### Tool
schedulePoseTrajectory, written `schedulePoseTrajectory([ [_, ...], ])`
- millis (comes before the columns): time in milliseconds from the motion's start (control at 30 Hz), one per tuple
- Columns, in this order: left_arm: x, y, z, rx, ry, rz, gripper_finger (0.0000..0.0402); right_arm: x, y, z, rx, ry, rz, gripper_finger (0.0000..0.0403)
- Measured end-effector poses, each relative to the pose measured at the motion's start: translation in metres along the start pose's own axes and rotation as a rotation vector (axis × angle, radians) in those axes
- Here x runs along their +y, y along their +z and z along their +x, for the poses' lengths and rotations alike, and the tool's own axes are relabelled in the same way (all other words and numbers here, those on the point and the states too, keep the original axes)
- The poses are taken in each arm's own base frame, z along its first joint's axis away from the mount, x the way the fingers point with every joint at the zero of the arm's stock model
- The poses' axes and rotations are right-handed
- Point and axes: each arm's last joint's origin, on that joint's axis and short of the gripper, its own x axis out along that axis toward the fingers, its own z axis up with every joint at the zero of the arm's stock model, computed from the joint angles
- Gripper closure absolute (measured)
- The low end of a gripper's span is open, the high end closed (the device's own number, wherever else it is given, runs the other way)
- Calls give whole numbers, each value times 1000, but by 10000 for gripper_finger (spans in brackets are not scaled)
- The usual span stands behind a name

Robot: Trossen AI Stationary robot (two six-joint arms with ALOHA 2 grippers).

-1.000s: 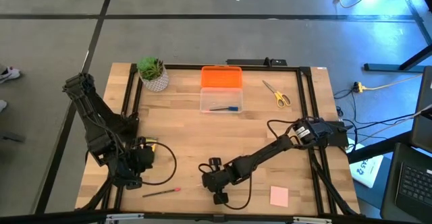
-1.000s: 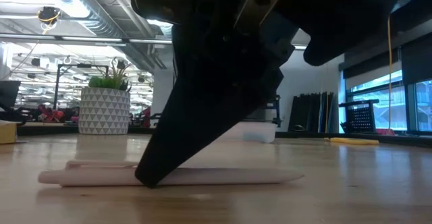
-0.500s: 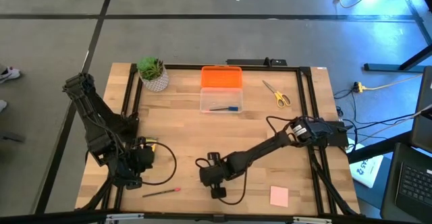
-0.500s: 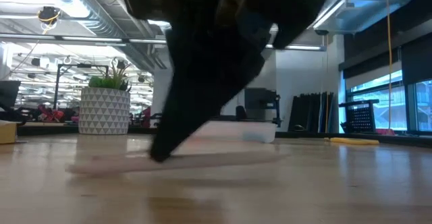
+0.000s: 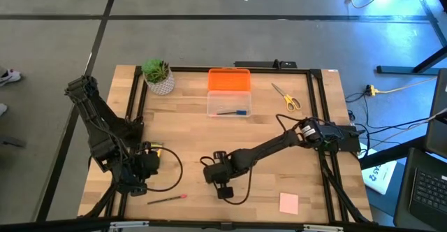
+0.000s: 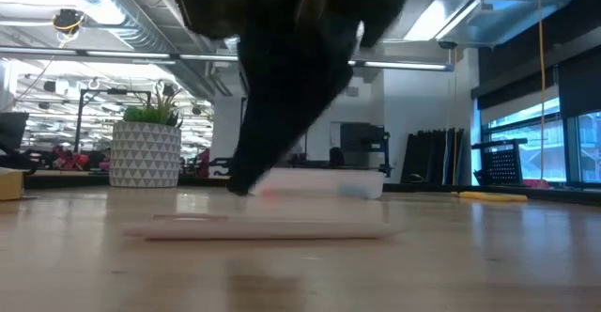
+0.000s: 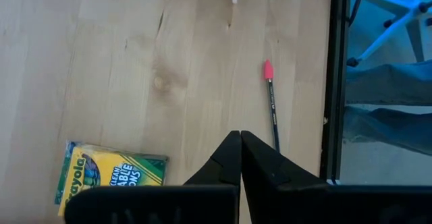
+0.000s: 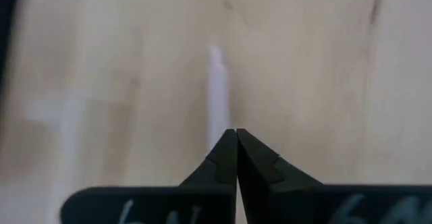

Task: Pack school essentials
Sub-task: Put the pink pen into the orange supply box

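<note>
Nearest the front edge of the table [image 5: 188, 141] lie the pad [image 5: 288, 203] and the pencil [image 5: 167, 199]. The left claw [image 7: 236, 135] waits over the front left corner. It is shut tight and holds nothing. The crayons [image 7: 111, 173] lie just beside it, with the pencil on its other side.

A bit farther in, near the middle of the front half, is the right claw [image 5: 222, 189]. It is the one at work. Its two fingers are pressed together. From its own camera, the stick [image 8: 218, 96] runs straight out from the fingertips. From the low camera, the stick [image 6: 263, 227] looks like it sits a little under the claw tip. So I cannot tell if the claw pinches the stick's end, only touches it, or has missed it.

I think the step in hand is picking up the stick. If the claw has it, the next move is to carry it to the far side and drop it in the case [image 5: 229, 92]. The stick is thin and could slip, so a slow lift is best. If it has missed, the claw must open and try again.

Farthest away are the case in the middle, the plant [image 5: 158, 75] on the left and the scissors [image 5: 288, 98] on the right.
</note>
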Motion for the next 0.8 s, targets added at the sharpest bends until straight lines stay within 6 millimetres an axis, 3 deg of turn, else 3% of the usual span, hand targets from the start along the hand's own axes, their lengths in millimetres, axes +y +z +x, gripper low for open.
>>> schedulePoseTrajectory([
  [133,1,0,0,3,6,2,401,6,12,-14,-26,90,-27,383],
  [267,1,-1,0,7,13,5,401,5,13,-16,-24,96,1,368],
  [667,1,-1,0,7,14,5,401,-2,-4,4,11,83,6,291],
  [800,2,-1,0,7,15,5,401,-4,-6,10,-19,63,6,282],
])
